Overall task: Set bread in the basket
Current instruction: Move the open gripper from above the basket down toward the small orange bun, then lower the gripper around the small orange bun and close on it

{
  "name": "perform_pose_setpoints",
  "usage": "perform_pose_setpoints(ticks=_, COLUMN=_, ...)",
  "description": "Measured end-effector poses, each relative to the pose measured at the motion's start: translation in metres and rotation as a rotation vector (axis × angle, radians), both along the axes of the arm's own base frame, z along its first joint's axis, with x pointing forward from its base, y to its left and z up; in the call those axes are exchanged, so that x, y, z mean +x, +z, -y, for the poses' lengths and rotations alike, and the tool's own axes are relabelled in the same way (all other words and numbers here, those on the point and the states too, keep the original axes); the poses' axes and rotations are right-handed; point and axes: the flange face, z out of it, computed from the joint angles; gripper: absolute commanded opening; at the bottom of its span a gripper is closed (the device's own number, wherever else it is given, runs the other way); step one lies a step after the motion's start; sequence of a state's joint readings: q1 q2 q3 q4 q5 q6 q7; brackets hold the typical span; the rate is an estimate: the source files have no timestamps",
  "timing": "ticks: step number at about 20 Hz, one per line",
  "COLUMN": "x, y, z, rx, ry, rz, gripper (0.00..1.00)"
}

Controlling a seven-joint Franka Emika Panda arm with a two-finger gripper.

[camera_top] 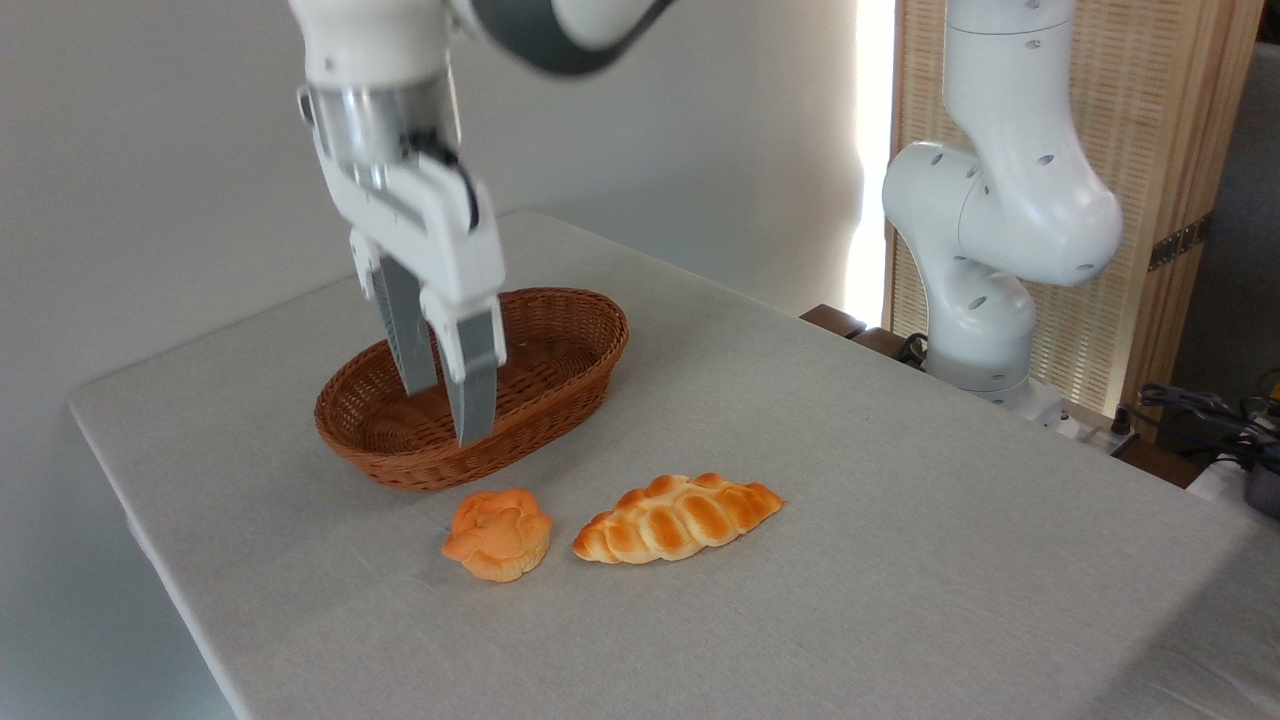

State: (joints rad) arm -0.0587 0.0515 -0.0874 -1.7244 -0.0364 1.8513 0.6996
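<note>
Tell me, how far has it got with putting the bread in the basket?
Nothing is finished yet: the basket holds no bread. The round bun lies untouched on the table beside the braided loaf. The gripper hangs empty and open over the basket. Grasping, lifting and dropping all remain.

A braided golden loaf (678,518) lies on the grey table (900,560).
</note>
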Motion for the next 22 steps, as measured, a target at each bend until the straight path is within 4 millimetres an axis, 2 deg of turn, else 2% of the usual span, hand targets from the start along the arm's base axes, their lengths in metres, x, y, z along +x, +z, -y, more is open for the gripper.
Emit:
perform_pose_setpoints(ticks=2, x=-0.002, y=-0.028, z=0.007, rx=0.002, ry=-0.011, rz=-0.015, gripper=1.00)
perform_pose_setpoints(ticks=4, x=-0.004, y=-0.046, z=0.006, rx=0.004, ry=-0.010, rz=-0.017, gripper=1.00)
perform_pose_setpoints(ticks=10, x=-0.008, y=-0.082, z=-0.002, rx=0.061, ry=-0.024, rz=-0.053, gripper=1.00)
perform_pose_setpoints(ticks=17, x=-0.005, y=-0.118, z=0.003, rx=0.058, ry=-0.034, rz=-0.057, gripper=1.00)
perform_pose_setpoints(ticks=18, x=-0.006, y=-0.120, z=0.007, rx=0.057, ry=-0.041, rz=-0.055, gripper=0.94)
perform_pose_setpoints(ticks=20, x=-0.008, y=-0.123, z=0.012, rx=0.056, ry=-0.051, rz=-0.058, gripper=0.72)
perform_pose_setpoints(ticks=22, x=-0.008, y=-0.125, z=0.014, rx=0.056, ry=-0.055, rz=-0.059, gripper=0.58)
